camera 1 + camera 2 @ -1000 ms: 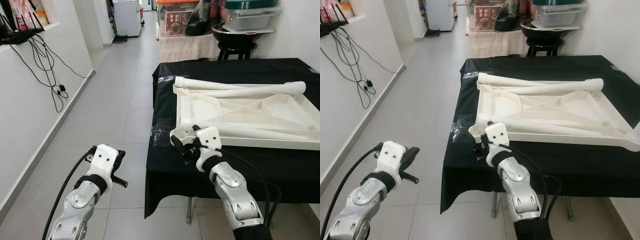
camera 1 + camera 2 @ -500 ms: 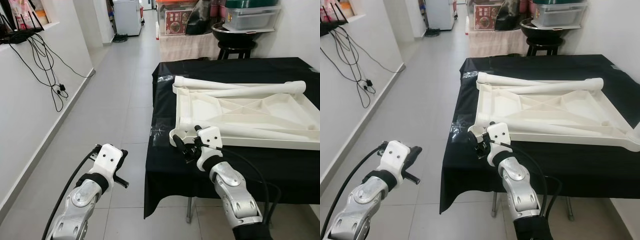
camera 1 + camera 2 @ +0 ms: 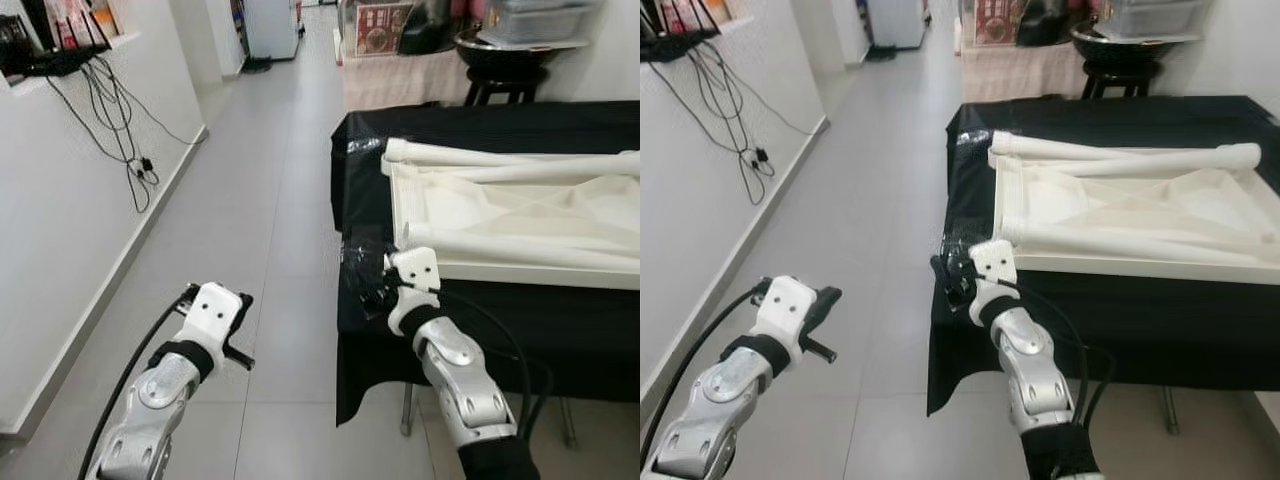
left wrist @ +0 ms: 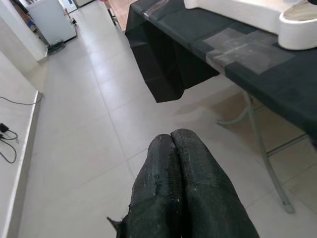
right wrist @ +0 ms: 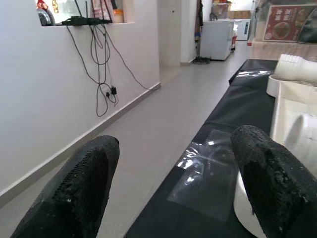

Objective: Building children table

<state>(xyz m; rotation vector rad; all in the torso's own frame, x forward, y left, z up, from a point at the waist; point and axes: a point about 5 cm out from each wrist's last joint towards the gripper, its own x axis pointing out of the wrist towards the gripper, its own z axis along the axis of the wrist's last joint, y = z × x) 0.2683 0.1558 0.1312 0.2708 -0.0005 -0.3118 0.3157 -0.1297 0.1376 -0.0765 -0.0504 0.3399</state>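
While right pincer (image 3: 952, 277) gapes empty, left pincer (image 4: 181, 173) closed, white ribbed tabletop (image 3: 520, 215) lies inverted

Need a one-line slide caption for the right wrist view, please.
Open right gripper hovering at the black-clothed table's edge beside the upturned white tabletop.

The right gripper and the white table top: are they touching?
Apart. The right wrist view shows the right gripper open, fingers wide, the white table top beyond them.
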